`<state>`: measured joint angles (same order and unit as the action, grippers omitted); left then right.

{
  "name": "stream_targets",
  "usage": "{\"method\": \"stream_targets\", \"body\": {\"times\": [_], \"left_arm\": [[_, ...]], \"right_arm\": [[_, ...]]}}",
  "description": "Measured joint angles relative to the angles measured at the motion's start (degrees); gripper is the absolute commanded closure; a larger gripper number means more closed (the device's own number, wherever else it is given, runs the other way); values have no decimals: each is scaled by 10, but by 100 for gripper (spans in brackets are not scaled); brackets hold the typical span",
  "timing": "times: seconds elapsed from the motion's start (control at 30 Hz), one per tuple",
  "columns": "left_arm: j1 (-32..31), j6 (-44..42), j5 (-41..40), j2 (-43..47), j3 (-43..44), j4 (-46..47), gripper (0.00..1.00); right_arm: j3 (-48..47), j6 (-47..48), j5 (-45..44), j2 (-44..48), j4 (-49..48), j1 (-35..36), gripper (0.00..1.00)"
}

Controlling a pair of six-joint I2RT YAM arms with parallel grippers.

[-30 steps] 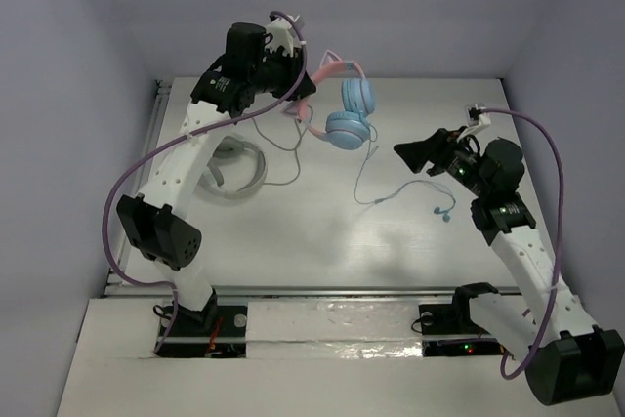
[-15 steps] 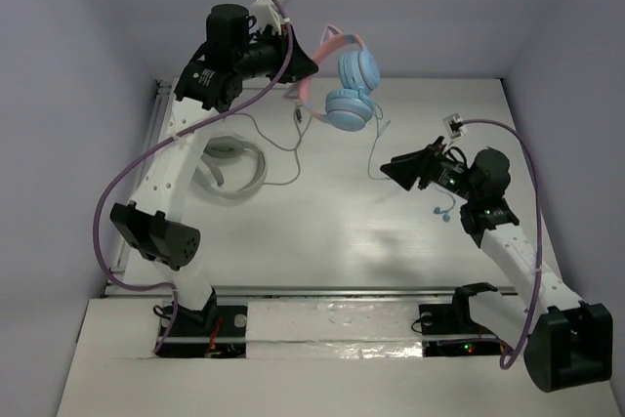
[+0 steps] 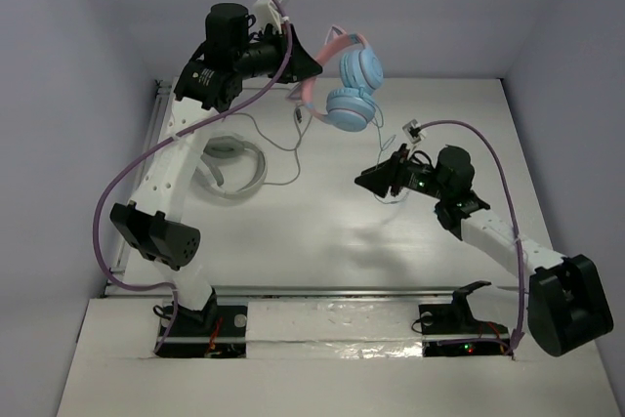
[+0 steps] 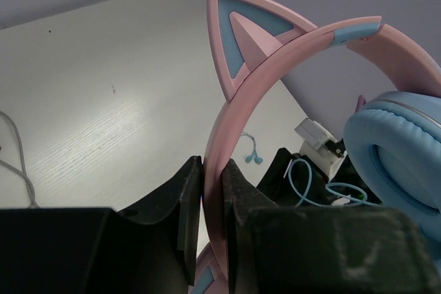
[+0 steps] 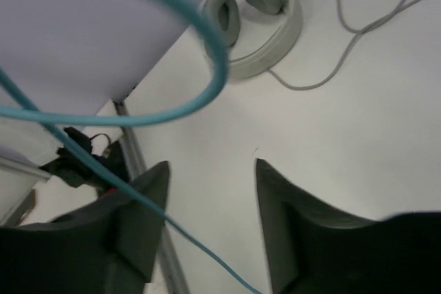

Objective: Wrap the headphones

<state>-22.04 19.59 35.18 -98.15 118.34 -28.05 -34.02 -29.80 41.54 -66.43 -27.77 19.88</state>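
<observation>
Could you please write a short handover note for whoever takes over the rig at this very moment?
Left gripper: shut on the pink headband, holding the headphones in the air over the far side of the table.
Right gripper: open, jaws apart, at the light-blue cable, which crosses its fingers unclamped.
Done: headphones lifted; the cable hangs loose below them.
Left: catch the cable and wind it round the headphones; no turn is visible yet.
</observation>
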Motion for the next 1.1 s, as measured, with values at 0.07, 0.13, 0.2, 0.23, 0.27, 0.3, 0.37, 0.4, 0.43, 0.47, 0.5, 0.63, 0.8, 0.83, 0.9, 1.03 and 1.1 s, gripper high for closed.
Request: {"method": "stream_targets", "body": {"times": [0.07, 0.13, 0.2, 0.23, 0.27, 0.3, 0.37, 0.4, 0.43, 0.47, 0.5, 0.63, 0.8, 0.83, 0.9, 1.03, 1.1], "left_arm": [[1, 5, 2, 0, 2, 1, 100], [2, 13, 4, 0, 3, 6, 100], [5, 26, 4, 0, 3, 16, 100], [9, 35, 4, 0, 3, 22, 100], [15, 47, 5, 0, 3, 30, 100], [22, 59, 5, 0, 2, 43, 100], [39, 90, 7, 1, -7, 76, 100], [49, 108, 7, 2, -16, 99, 100], [62, 128, 9, 3, -26, 119, 100], [75, 147, 10, 3, -36, 137, 100], [87, 162, 9, 3, -46, 153, 100], [140, 218, -10, -4, -87, 198, 100], [178, 269, -70, -16, -156, 251, 100], [181, 280, -81, -16, -175, 259, 100], [181, 297, -100, -17, -204, 269, 100], [177, 305, -141, -17, -238, 278, 100], [175, 291, -170, -17, -239, 273, 100]], "right_arm": [[1, 0, -12, -14, -16, 0, 70], [5, -7, -28, -24, -36, 0, 82], [16, -19, -42, -34, -60, 0, 97], [21, -24, -48, -37, -68, 0, 100], [26, -31, -55, -39, -70, 3, 100], [30, -35, -66, -40, -72, 7, 100], [34, -42, -90, -41, -63, 17, 100], [34, -43, -103, -40, -57, 22, 100], [34, -45, -119, -37, -49, 27, 100], [35, -46, -136, -33, -37, 31, 100], [37, -47, -150, -28, -26, 35, 100], [56, -57, -209, 19, 30, 46, 100], [59, -58, -266, 80, 113, 82, 100], [59, -58, -275, 87, 126, 90, 100], [58, -56, -299, 97, 157, 116, 100], [44, -52, -343, 99, 236, 175, 100], [26, -49, -376, 106, 291, 203, 100]]}}
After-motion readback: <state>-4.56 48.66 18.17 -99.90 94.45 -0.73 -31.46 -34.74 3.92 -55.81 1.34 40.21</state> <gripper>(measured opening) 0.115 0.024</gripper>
